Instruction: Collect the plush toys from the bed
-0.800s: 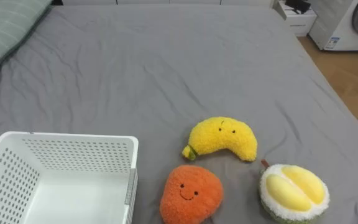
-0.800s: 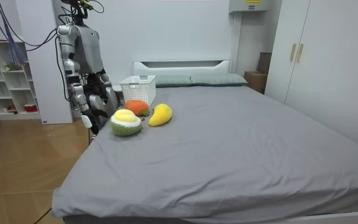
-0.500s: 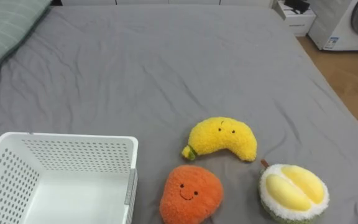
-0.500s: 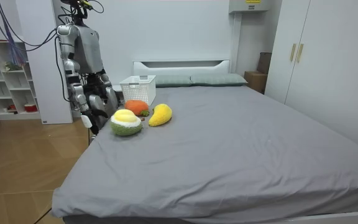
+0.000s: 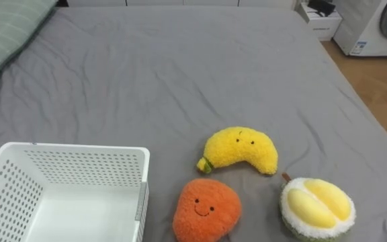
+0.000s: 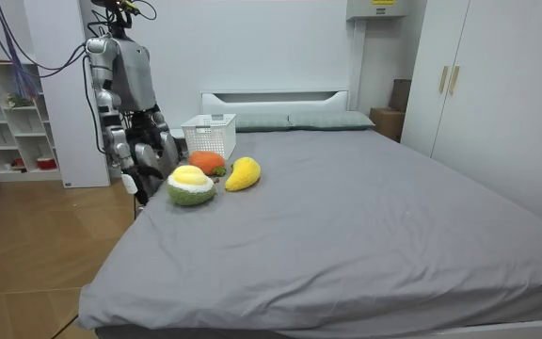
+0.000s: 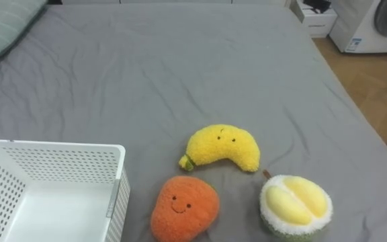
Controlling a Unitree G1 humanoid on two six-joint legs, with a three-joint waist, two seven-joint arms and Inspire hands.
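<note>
While the robot stood at the side of the bed (image 5: 180,67), at the room view's left, nothing in the scene had shifted from the pictures just before. The three plush toys lay exactly where they had been, and the arms had not risen.

The banana (image 5: 242,149) rested on the grey cover, its face turned up. The orange (image 5: 205,208) sat just nearer the robot, close to the banana though I could not tell whether they touched. The durian (image 5: 316,207) lay to the robot's right of both, slightly apart. The basket (image 5: 79,149) stood on the bed to the orange's left, near it, and what showed of its inside held nothing. A pillow (image 5: 5,27) lay far off at the left.

In the room view the right hand (image 6: 130,177) hung low by the mattress edge and the left hand (image 6: 166,149) was out of sight on the far side of the body. Whether either hand's fingers were apart or curled could not be told from there.

That stillness meant, as I judged it, that the collecting had not begun. All three toys were on the bed, none in a hand, none in the basket. A reach for the nearest toy, probably the orange, looked like the sensible opening move.
</note>
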